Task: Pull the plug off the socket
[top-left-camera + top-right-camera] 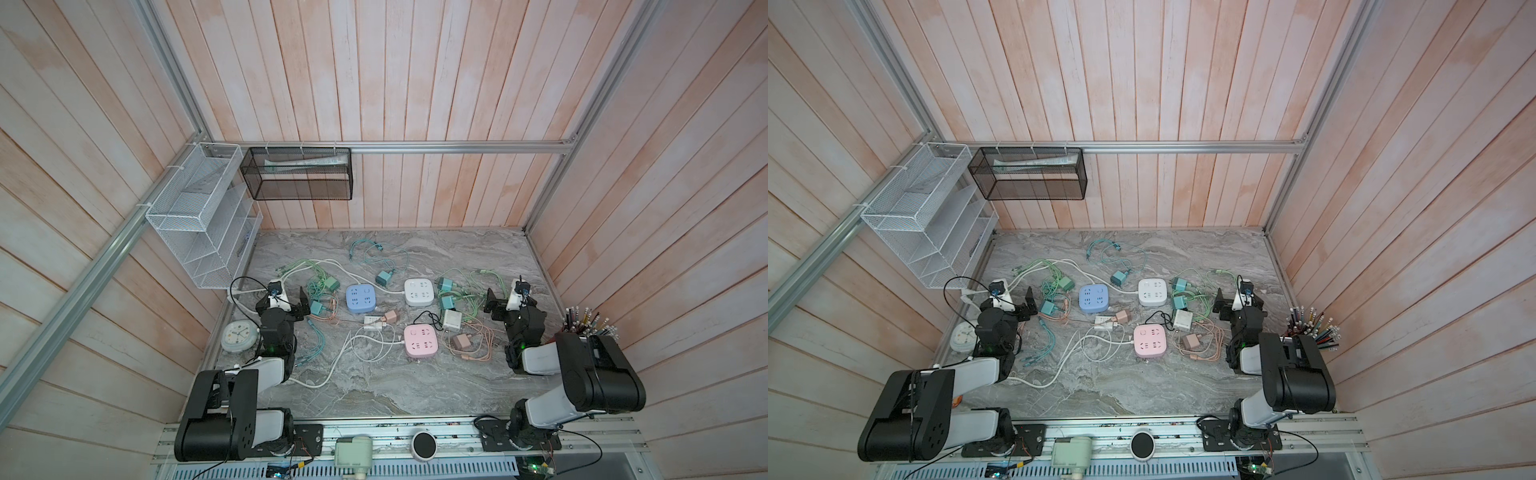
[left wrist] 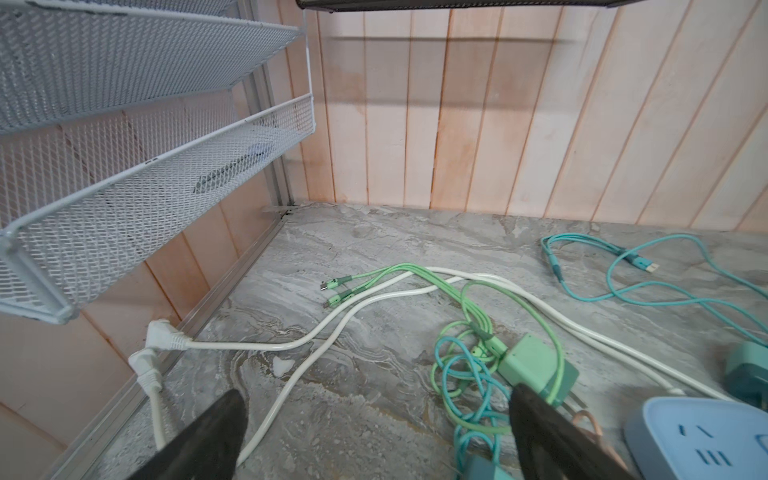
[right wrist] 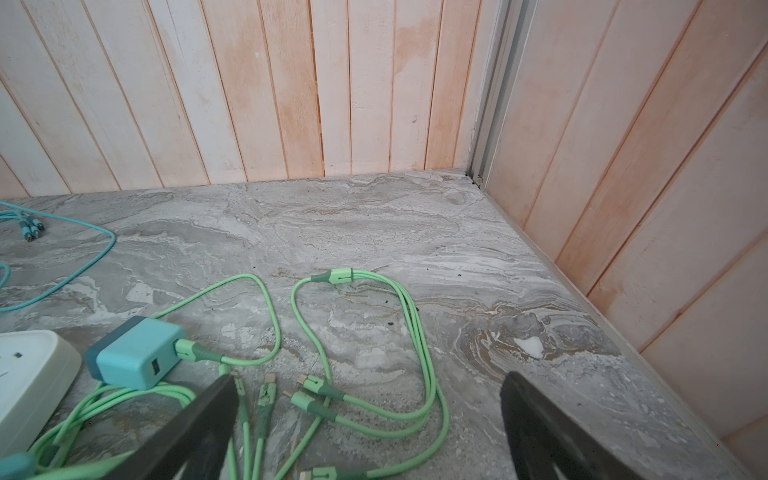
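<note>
Robot test cell in a lab
Aluminium frame (image 1: 457,146), plank wall panels (image 1: 415,83) and marble-look tabletop (image 1: 415,382) form a booth behind a mounting rail (image 1: 374,430).

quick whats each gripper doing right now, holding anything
Left gripper: open, holding nothing.
Right gripper: open, holding nothing.

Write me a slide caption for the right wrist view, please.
Open right gripper over green cables, near a teal charger and white socket.
</note>
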`<state>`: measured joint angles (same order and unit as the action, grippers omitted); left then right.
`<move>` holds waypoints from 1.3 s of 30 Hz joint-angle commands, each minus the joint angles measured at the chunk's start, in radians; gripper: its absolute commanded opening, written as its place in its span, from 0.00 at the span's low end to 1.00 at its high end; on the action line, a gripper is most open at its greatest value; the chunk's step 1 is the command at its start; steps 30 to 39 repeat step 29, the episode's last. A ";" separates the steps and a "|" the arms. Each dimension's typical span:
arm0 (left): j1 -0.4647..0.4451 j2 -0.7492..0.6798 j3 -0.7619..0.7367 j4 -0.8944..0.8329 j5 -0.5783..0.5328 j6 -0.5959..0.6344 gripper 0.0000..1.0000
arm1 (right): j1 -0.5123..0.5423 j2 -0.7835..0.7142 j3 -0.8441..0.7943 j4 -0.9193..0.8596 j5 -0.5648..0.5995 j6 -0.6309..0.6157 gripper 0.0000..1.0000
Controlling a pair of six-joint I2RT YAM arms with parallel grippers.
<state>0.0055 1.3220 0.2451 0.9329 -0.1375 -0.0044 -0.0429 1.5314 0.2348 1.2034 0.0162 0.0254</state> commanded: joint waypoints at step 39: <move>0.005 0.215 0.044 0.168 0.072 -0.027 1.00 | -0.005 -0.011 0.017 -0.013 -0.016 -0.002 0.98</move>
